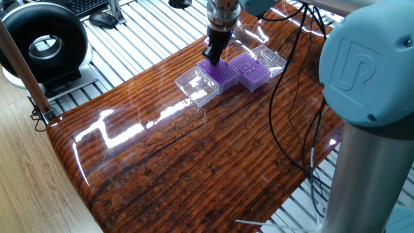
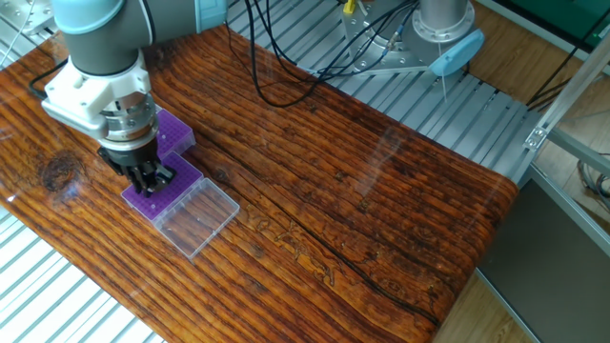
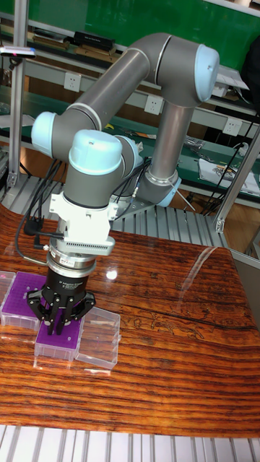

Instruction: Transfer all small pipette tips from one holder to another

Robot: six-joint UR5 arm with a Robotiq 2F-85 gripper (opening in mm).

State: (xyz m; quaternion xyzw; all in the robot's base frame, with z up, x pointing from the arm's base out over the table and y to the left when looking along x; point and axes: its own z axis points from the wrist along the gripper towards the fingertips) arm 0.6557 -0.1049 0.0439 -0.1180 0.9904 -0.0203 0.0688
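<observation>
Two purple grid racks lie side by side on the wooden table, the near rack [image 1: 222,76] [image 2: 164,193] [image 3: 61,341] and the far rack [image 1: 250,70] [image 2: 175,133] [image 3: 19,301]. My gripper [image 1: 213,55] [image 2: 153,178] [image 3: 57,329] points straight down just over the near rack. Its fingertips are close together with a small gap between them. The small pipette tips are too small to make out in any view, and I cannot tell whether one sits between the fingers.
A clear hinged lid [image 1: 196,88] [image 2: 197,215] [image 3: 100,339] lies open beside the near rack, and another lid [image 1: 272,58] beside the far rack. Black cables [image 1: 284,97] trail over the table by the arm's base. Metal slats surround the tabletop.
</observation>
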